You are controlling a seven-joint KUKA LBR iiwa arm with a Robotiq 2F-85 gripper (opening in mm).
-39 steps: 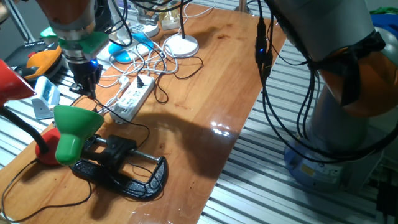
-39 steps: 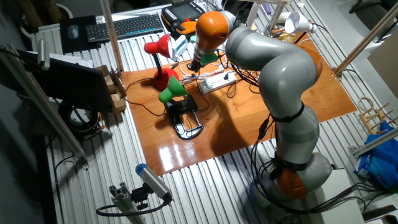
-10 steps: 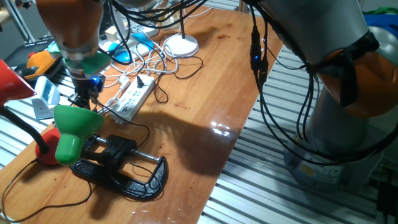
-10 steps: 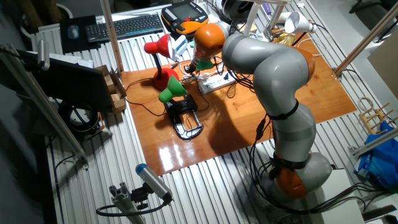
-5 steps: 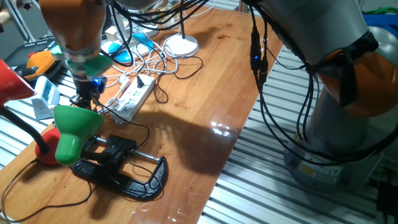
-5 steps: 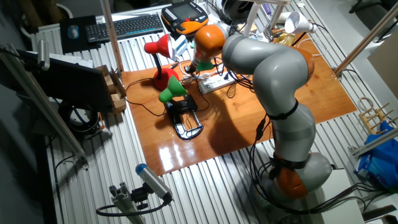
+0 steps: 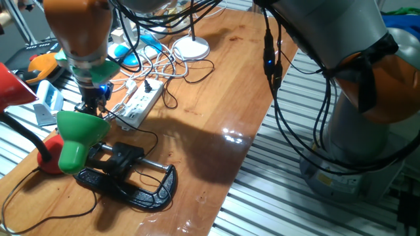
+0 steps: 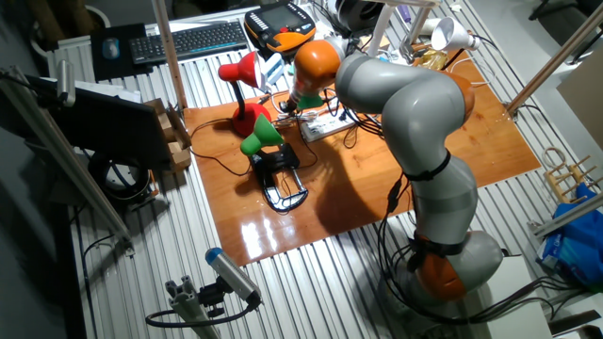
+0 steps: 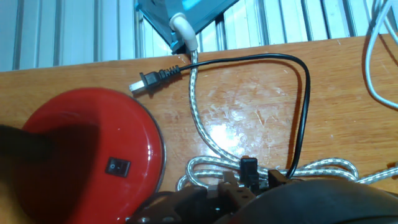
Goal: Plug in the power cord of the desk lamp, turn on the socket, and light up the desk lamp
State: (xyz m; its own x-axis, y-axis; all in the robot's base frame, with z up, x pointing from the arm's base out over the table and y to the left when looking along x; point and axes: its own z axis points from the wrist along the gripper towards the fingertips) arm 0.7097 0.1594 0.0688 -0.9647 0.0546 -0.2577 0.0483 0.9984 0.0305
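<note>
The desk lamp (image 7: 77,135) has a green cone shade and stands on a black clamp base (image 7: 128,178); it also shows in the other fixed view (image 8: 258,137). The socket, a white power strip (image 7: 142,101), lies just right of the shade. In the hand view the power cord (image 9: 303,93) loops over the wood, and its small black plug (image 9: 154,78) lies loose on the table, prongs pointing left. My gripper (image 7: 92,107) hangs low over the table between the shade and the strip, holding nothing. Its fingers show only as a dark mass at the bottom of the hand view.
A red lamp's round base (image 9: 93,152) with a switch lies under my hand on the left; its shade (image 7: 13,84) is at the left edge. A silvery braided cable (image 9: 200,121), a blue device (image 9: 180,12), tangled white cables (image 7: 157,62) and a white round lamp base (image 7: 191,47) crowd the back.
Since 3.9 s ago my gripper has come down closer to the table by the green shade. Over the last second it has barely moved. The plug still lies on the table.
</note>
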